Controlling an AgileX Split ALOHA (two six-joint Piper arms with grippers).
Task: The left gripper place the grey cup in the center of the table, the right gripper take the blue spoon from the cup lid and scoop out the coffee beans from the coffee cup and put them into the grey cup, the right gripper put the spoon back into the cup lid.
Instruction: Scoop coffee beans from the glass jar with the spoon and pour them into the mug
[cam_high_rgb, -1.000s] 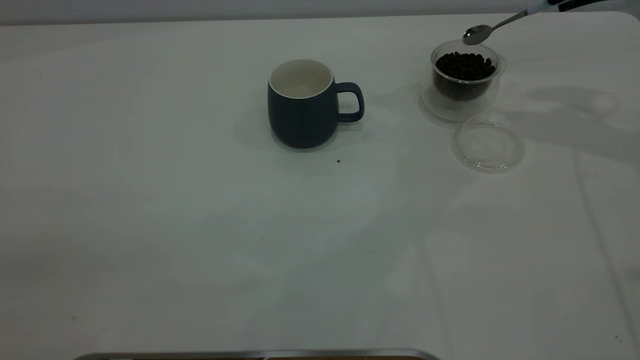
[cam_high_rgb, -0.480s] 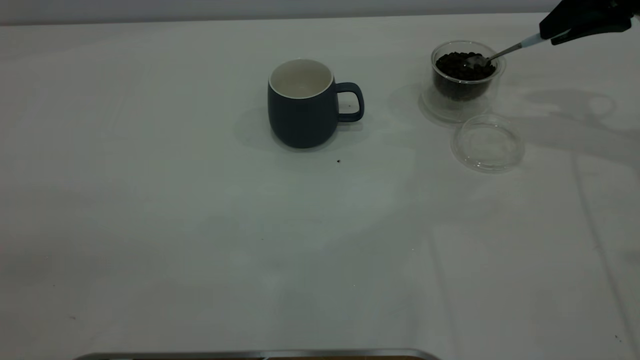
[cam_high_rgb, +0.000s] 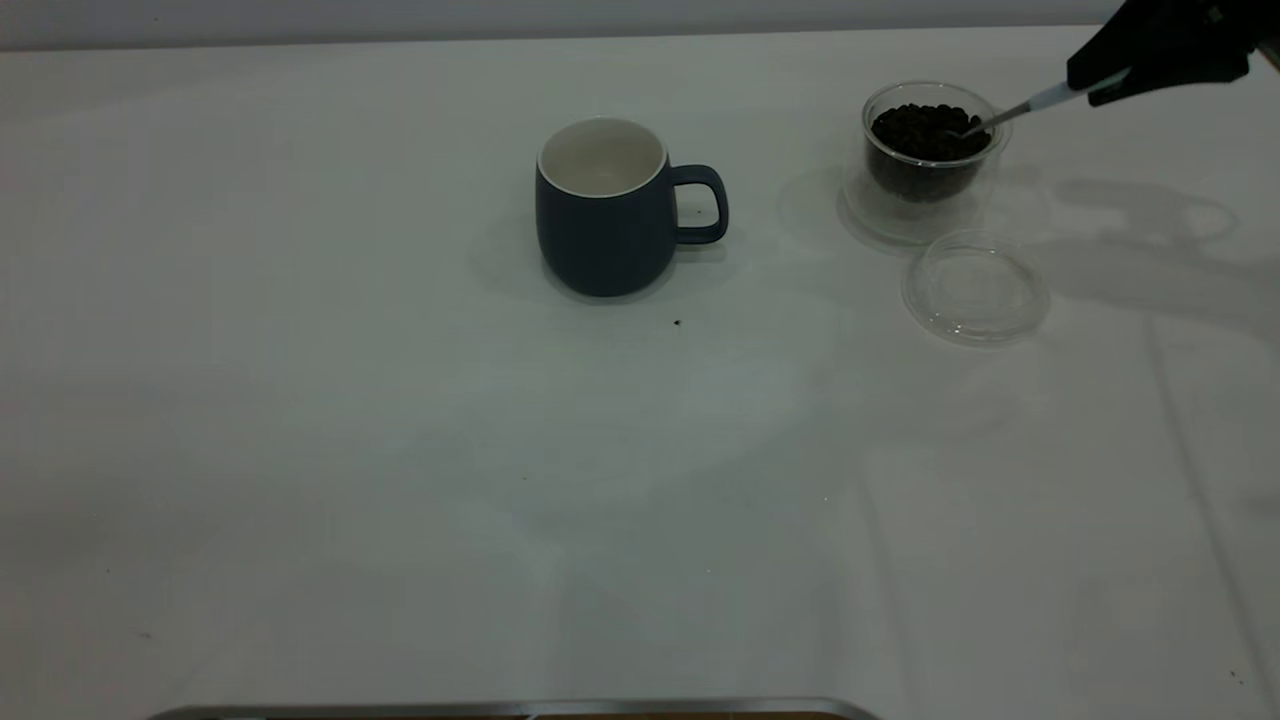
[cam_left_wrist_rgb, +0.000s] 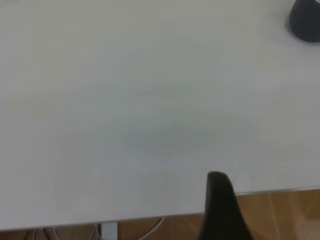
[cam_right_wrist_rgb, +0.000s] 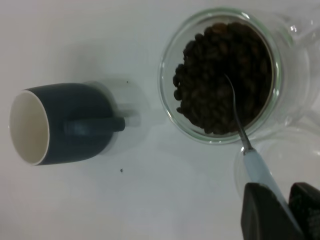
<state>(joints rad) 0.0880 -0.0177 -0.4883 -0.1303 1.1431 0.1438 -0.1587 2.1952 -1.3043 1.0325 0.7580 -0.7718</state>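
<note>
white table (cam_high_rgb: 400, 480), grey cup (cam_high_rgb: 605, 225), coffee cup (cam_high_rgb: 925, 165), cup lid (cam_high_rgb: 977, 290)

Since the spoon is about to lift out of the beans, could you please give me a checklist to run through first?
1. Right gripper shut on the blue spoon: ok.
2. Spoon bowl buried in the coffee beans: ok.
3. Coffee cup upright: ok.
4. Grey cup upright, mouth open, at table centre: ok.
5. Cup lid free for the spoon's return: ok.
6. Beans loaded on the spoon: cannot tell.

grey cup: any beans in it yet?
Empty, as far as shown. The grey cup shows only white interior in both views; the spoon bowl is buried in the beans.
</note>
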